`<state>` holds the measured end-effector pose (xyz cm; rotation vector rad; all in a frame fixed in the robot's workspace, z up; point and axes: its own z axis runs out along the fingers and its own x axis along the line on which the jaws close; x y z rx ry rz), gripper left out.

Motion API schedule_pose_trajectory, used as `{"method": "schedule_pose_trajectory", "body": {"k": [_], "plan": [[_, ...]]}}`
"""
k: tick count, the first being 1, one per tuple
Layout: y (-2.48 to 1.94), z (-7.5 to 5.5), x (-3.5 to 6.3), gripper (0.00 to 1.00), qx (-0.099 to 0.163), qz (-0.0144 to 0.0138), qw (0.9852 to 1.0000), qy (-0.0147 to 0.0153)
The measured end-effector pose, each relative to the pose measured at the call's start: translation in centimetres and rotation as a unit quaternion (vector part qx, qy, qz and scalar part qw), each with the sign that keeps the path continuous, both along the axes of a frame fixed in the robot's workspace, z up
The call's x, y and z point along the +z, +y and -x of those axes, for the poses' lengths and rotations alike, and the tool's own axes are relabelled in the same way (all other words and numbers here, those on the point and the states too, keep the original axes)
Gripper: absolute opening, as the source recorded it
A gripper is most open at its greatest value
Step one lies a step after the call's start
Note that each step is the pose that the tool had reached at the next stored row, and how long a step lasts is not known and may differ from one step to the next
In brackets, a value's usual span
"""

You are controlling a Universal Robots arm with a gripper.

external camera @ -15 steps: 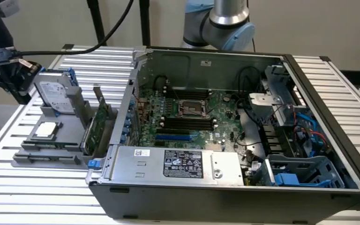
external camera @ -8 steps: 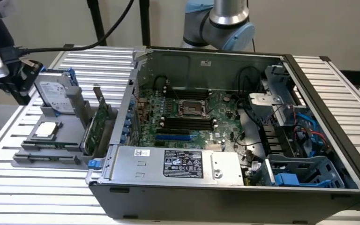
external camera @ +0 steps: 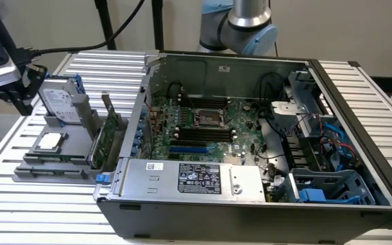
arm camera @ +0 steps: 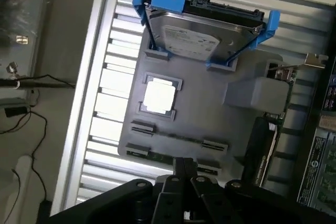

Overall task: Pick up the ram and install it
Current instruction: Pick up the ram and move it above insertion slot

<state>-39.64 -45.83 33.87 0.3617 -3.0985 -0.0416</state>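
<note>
— Where do we see the ram?
— The thin green ram stick (arm camera: pixel 181 139) lies in a slot of the grey plastic holder (arm camera: pixel 210 114). That holder sits on the slatted metal tabletop (external camera: pixel 46 204), to the exterior view's left of the open black computer case (external camera: pixel 250 217).
— And our gripper?
— The black gripper (arm camera: pixel 185 169) hangs near that stick, fingers pressed together on nothing.
— Any writing?
— We see white labels on the silver hard drive (arm camera: pixel 202 35) and the power supply (external camera: pixel 196 178), but we cannot read them.

Worktop (external camera: pixel 26 209) of ribbed silver metal slats, open black computer case (external camera: pixel 250 217) lying on its side on it, grey parts holder (external camera: pixel 46 172) flat on the slats, just beside the case at the exterior view's left.
</note>
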Motion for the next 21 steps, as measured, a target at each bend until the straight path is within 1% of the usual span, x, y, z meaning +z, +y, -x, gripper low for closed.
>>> {"method": "schedule_pose_trajectory", "body": {"k": [3, 5, 8, 10, 13, 16, 18, 21], "plan": [[0.0, 0.0, -0.08, 0.0, 0.027, 0.0, 0.9996, 0.0], [0.0, 0.0, -0.14, 0.0, 0.045, 0.0, 0.999, 0.0], [0.0, 0.0, -0.23, 0.0, 0.073, 0.0, 0.9974, 0.0], [0.0, 0.0, -0.29, 0.0, 0.091, 0.0, 0.9959, 0.0], [0.0, 0.0, -0.38, 0.0, 0.118, 0.0, 0.9931, 0.0], [0.0, 0.0, -0.48, 0.0, 0.145, 0.0, 0.9894, 0.0], [0.0, 0.0, -0.54, 0.0, 0.163, 0.0, 0.9866, 0.0], [0.0, 0.0, -0.64, 0.0, 0.19, 0.0, 0.9819, 0.0]]}}
